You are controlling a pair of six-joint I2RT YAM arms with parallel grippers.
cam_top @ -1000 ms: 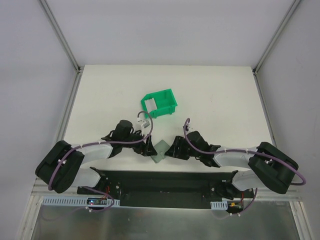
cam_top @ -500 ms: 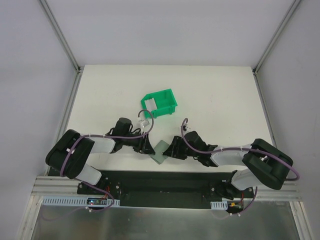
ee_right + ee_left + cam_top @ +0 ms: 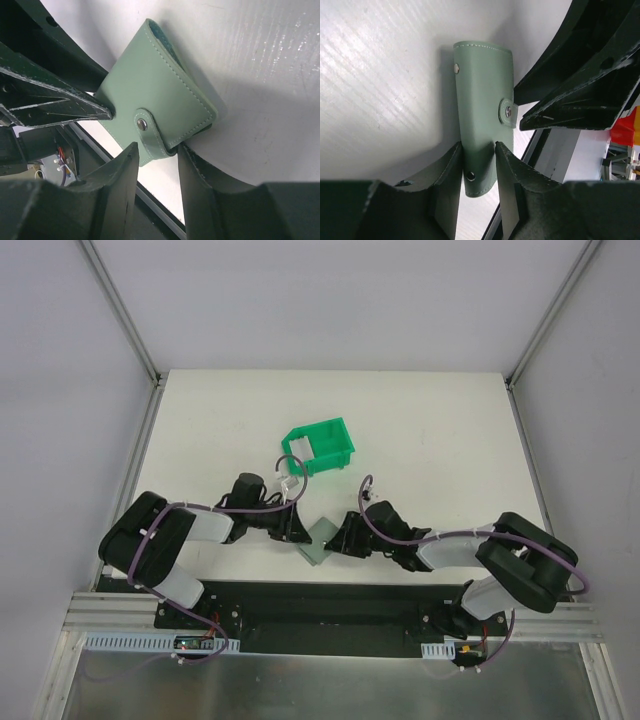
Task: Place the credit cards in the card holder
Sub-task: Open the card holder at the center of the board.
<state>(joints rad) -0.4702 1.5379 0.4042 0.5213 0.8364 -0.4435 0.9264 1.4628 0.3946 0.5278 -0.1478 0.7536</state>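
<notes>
The card holder (image 3: 317, 543) is a closed grey-green wallet near the table's front edge, between both grippers. My left gripper (image 3: 298, 528) is shut on its end: in the left wrist view both fingers press the long edges of the card holder (image 3: 482, 95). My right gripper (image 3: 345, 538) is open at the other end. In the right wrist view the card holder (image 3: 150, 95) has its clasp tab (image 3: 150, 132) between the jaws; one finger (image 3: 200, 170) touches its corner. A pale whitish credit card (image 3: 297, 448) lies in the green bin.
A bright green plastic bin (image 3: 325, 440) stands behind the grippers at mid-table. The black base rail (image 3: 320, 605) runs just in front of the wallet. Metal frame posts stand at the table's left and right edges.
Both grippers have hardly moved round the wallet, which lies in much the same place. The right gripper is still at the clasp end.
</notes>
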